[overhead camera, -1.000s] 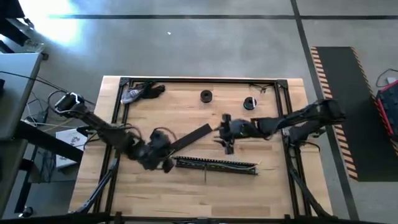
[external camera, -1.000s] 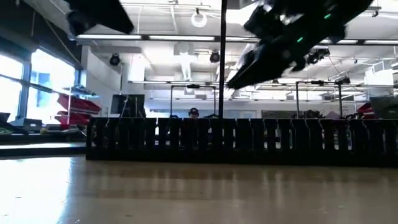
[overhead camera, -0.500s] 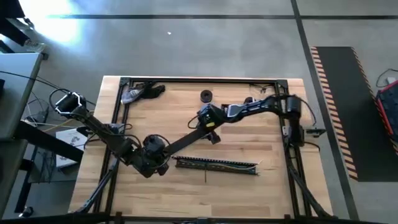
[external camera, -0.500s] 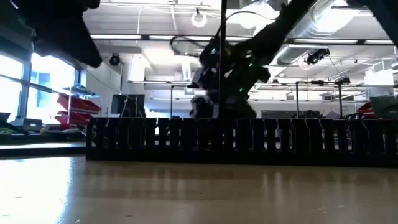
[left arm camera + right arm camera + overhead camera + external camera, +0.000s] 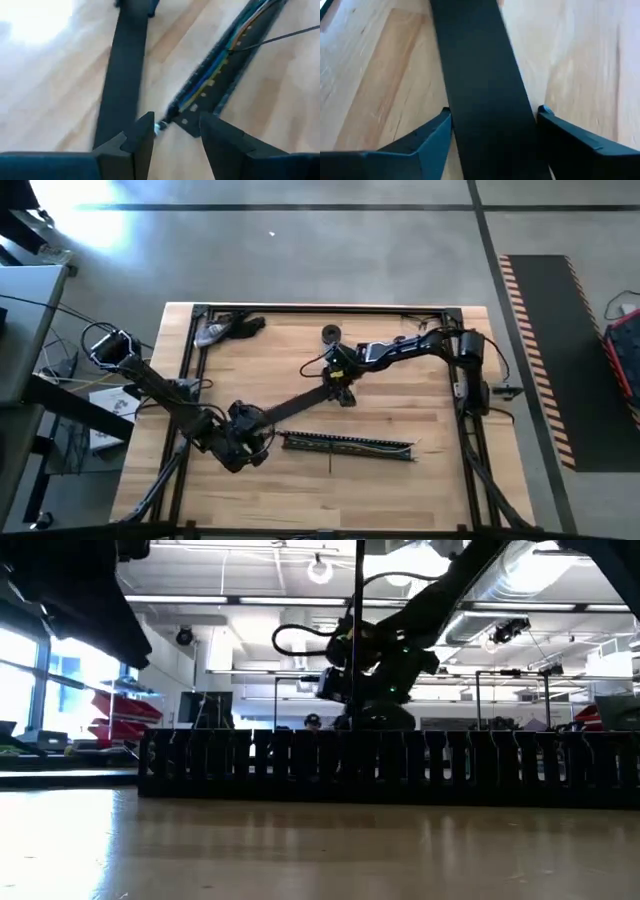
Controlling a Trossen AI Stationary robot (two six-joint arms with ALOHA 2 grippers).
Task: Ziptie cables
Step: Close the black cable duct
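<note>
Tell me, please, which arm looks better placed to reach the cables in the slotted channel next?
Probably the left: the left gripper is open right at the near end of the slotted channel, where the cables lie. The right gripper is closed on the flat black strip.

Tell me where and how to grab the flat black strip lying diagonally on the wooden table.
Grip the flat black strip across its narrow width near its upper end, coming from above. It lies flat, long and thin, so only the two long edges offer opposing faces. The right gripper already grips it there, jaws closed.
</note>
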